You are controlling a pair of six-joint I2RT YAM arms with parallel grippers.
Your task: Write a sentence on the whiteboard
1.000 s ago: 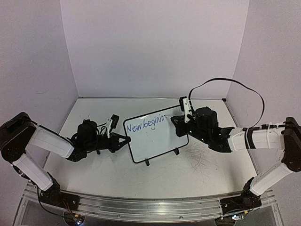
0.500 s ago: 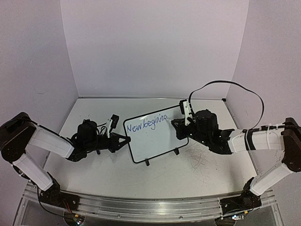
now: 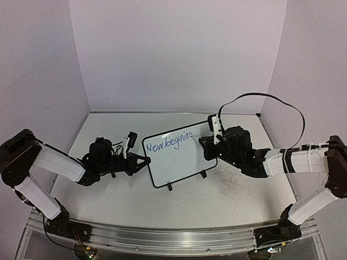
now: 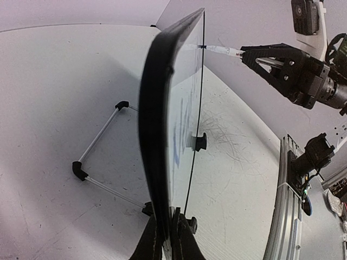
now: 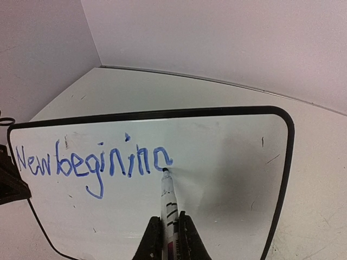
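Remote station, single moment. The whiteboard (image 3: 181, 162) stands near the middle of the table (image 3: 162, 211), between the two arms; it rests on its two black feet (image 3: 169, 187) and leans back on a wire stand (image 4: 100, 135); in the top view the written face is turned towards the arm bases, with the right end sitting farther back than the left.

The left gripper (image 3: 144, 161) is at the board's left edge; on the left wrist camera I see the board edge-on, with the fingers (image 4: 149, 246) pinched together on its black frame; I read that as a closed grip on the whiteboard.

The right gripper (image 3: 205, 142) is at the board's upper right area; it is closed on a marker (image 5: 168, 208), the fingers clamping the barrel from both sides; the marker tip touches the white face.

The sentence (image 5: 92, 162) is in blue and slants upward to the right in the top view; I can read "New beginin" followed by one rounded loop; the marker tip sits at the lower right of that loop. The writing occupies the upper left part of the board; a few faint grey ticks mark the white to its right.

Grey scribble marks (image 3: 230, 187) show on the table in front of the board's right end, below the right arm.
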